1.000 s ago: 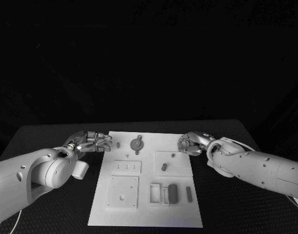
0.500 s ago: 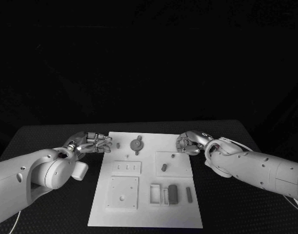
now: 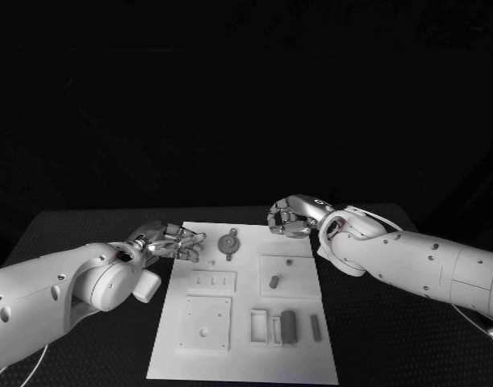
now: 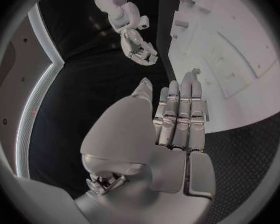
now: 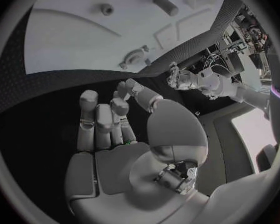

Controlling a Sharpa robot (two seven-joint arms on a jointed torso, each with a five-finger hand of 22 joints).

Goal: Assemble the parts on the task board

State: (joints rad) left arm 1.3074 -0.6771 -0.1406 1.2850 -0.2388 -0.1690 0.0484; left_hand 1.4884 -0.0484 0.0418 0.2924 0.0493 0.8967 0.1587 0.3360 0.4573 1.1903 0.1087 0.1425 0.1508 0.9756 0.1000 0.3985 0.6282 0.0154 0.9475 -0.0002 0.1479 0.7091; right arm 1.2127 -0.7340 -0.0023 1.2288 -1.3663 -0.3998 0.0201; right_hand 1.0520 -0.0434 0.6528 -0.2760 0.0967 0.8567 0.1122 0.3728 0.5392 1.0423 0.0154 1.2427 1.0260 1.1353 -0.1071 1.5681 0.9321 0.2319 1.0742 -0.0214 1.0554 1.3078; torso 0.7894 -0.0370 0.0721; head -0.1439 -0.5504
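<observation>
Board (image 3: 246,347) flat, mid-frame on counter (image 3: 83,230); other parts (image 3: 287,326) lie on it untouched. Left hand (image 3: 171,242) at board's left edge, right hand (image 3: 293,216) over top edge; left one empty, fingers loosely curled, right one likely carrying a small part toward the round part.

Dim scene, black surroundings; the white task board (image 3: 246,302) glows brightest; wrist views bend at edges.

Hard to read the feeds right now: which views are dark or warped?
Head view: dim everywhere except the white task board; the room behind is black. Left wrist view: fisheye curves the board edges behind the left robot hand. Right wrist view: same bending around the right robot hand.
</observation>
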